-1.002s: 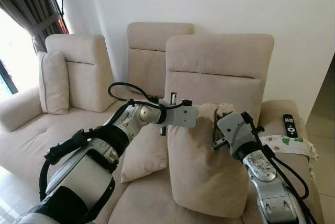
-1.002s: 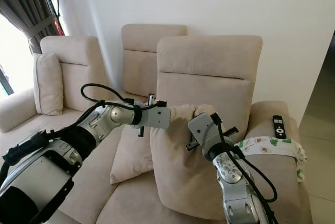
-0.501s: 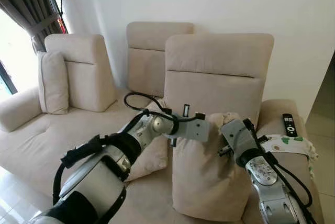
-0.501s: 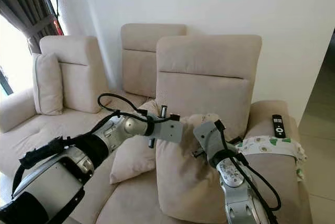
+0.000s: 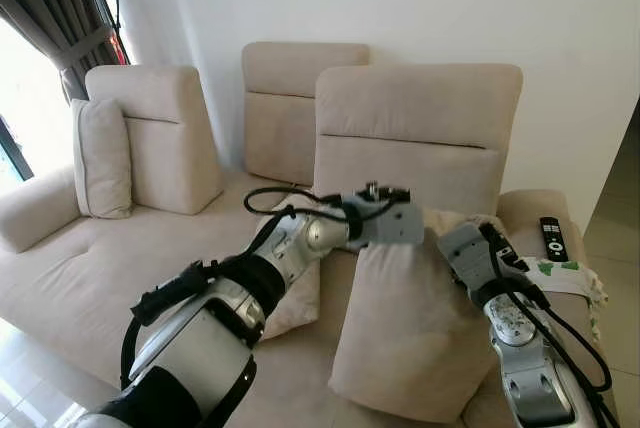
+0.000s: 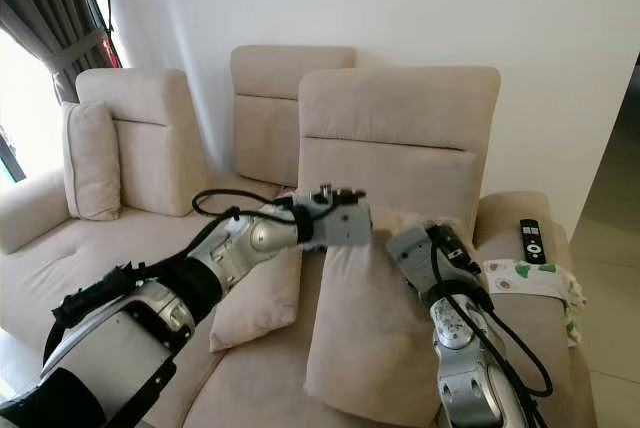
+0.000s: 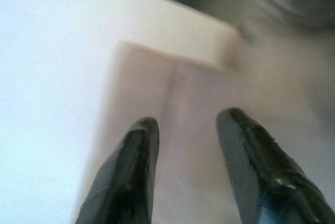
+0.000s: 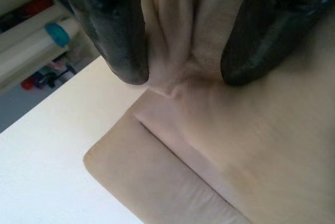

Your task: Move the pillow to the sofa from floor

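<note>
Silver arms, looping black cables, glossy black fingers.

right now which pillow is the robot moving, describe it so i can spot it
Find the beige fabric sofa and its right-hand seat under the widest backrest. The large beige pillow leans upright there, its top pinched by the right gripper; the smaller cushion beside it lies untouched.

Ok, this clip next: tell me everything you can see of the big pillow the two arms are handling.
The pillow is large, rectangular and beige, in a soft suede-like fabric matching the sofa. It stands nearly upright on the seat, leaning toward the backrest, its bottom edge on the cushion. The right gripper pinches a bunched fold of its top corner between both fingers. The left gripper sits at the top edge, fingers apart with nothing between them in the left wrist view. A smaller pillow lies beside it on the robot's left.
</note>
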